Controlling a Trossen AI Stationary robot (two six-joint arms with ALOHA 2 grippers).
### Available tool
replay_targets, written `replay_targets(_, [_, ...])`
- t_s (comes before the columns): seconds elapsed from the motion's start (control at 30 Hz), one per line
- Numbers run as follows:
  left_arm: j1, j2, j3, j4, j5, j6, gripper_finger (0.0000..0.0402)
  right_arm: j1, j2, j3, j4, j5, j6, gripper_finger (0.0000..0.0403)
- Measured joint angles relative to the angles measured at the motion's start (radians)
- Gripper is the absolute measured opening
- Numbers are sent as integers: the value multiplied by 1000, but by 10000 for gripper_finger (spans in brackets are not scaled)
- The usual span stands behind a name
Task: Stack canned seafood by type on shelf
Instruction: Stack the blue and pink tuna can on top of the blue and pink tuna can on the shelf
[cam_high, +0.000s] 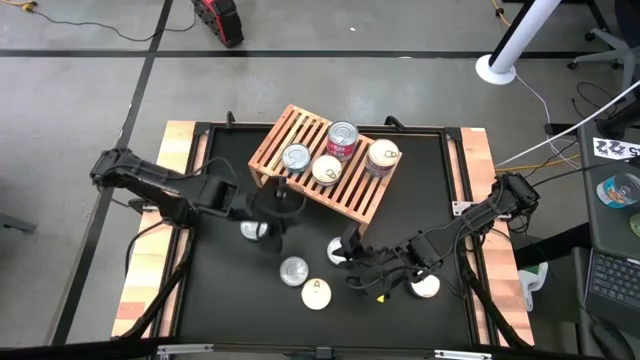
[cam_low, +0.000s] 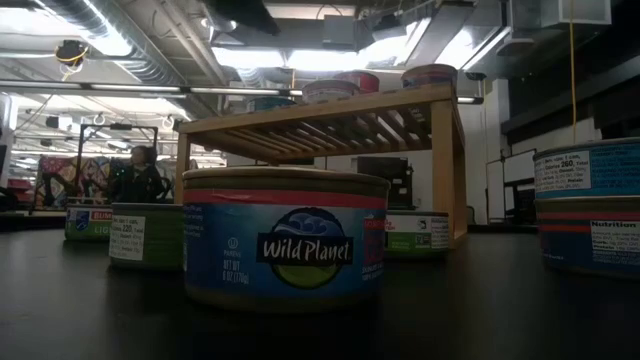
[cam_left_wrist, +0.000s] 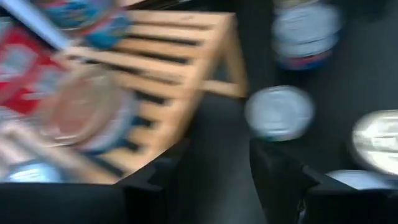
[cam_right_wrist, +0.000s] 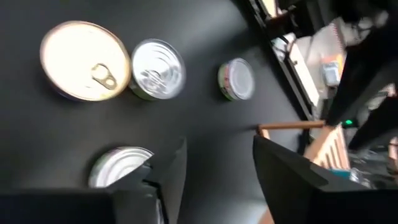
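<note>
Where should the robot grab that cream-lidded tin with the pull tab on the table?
Probably by its round side wall, coming straight down. The cream-lidded tin sits flat, lid up, with a silver tin close beside it, so the fingers should straddle it across the free sides.

Nearest blue tin (cam_low: 285, 238) — label reads "Wild Planet".

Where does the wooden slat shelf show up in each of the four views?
High view: shelf, tilted, at the table's far centre, cans on top.
Low view: raised behind the big blue can, cans on top.
Left wrist view: upper left, blurred.
Right wrist view: only a corner, lower right.
Shared landmark: the black table.
</note>
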Motion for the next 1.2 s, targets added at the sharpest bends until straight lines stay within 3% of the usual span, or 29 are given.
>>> replay_targets(0.3, [-240,47,-84,76,78,-182,146,0,0,-3,0,-151,95,205])
replay_targets(0.57, [-391,247,-120,390,79,-30,141,0,1,-3,2,-274,221,205])
replay_targets(0.7, [-411,347,-120,479,77,75,141,0,27,-3,3,-297,245,205])
replay_targets(0.9, [-403,444,-120,477,76,130,141,0,92,-3,2,-305,247,205])
replay_targets(1.2, [-368,473,-121,478,89,262,141,-8,123,-3,2,-312,194,205])
